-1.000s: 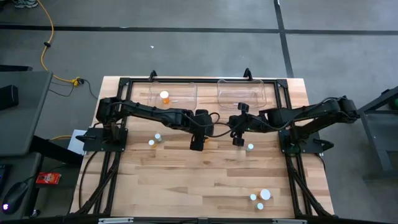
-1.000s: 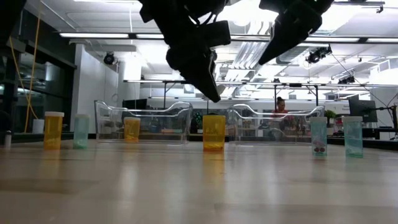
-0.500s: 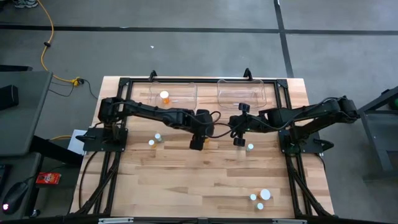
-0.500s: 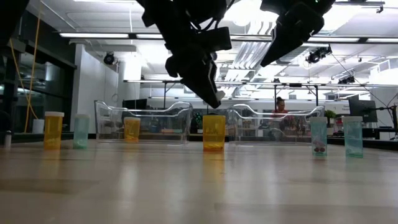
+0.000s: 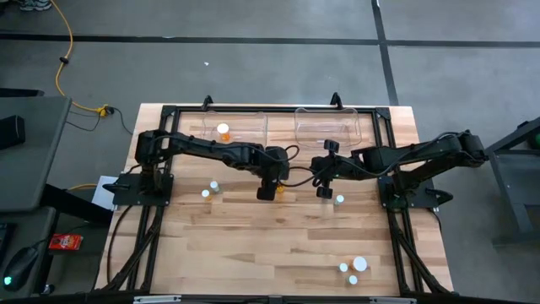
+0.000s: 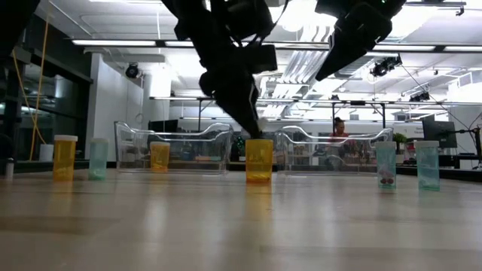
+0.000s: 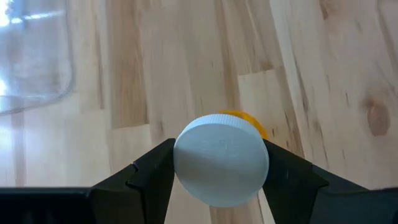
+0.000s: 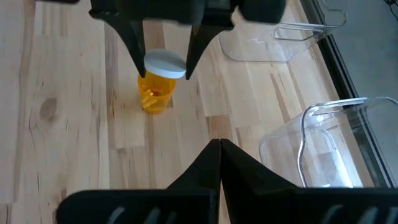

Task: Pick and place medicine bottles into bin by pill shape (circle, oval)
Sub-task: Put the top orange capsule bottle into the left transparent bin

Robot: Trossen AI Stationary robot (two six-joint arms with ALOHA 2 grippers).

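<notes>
- The left gripper (image 7: 219, 171) is lowered over the middle of the light wooden slatted table (image 5: 278, 245), its two dark fingers (image 7: 152, 171) spread on either side of the round white cap of an orange-bodied medicine bottle (image 7: 222, 158); the fingers sit right at the cap's edges, but I cannot tell whether they press on it.
- In the right wrist view, that same orange bottle (image 8: 158, 84) stands upright on the wood, with the left arm's fingers flanking its cap from above.
- In the low view, the bottle (image 6: 259, 159) rests on the table surface between the two clear plastic bins.
- The right gripper (image 8: 219, 149) hangs above the table just to the right of the bottle, its fingers closed together and empty.
- The left clear plastic bin (image 5: 236, 127) at the far edge contains one orange bottle (image 5: 224, 131).
- The right clear plastic bin (image 5: 327, 125) stands beside it.
- Other small white-capped bottles stand apart: two (image 5: 210, 189) left of centre, one (image 5: 339, 200) near the right gripper, and a cluster (image 5: 354, 268) at the near right.
</notes>
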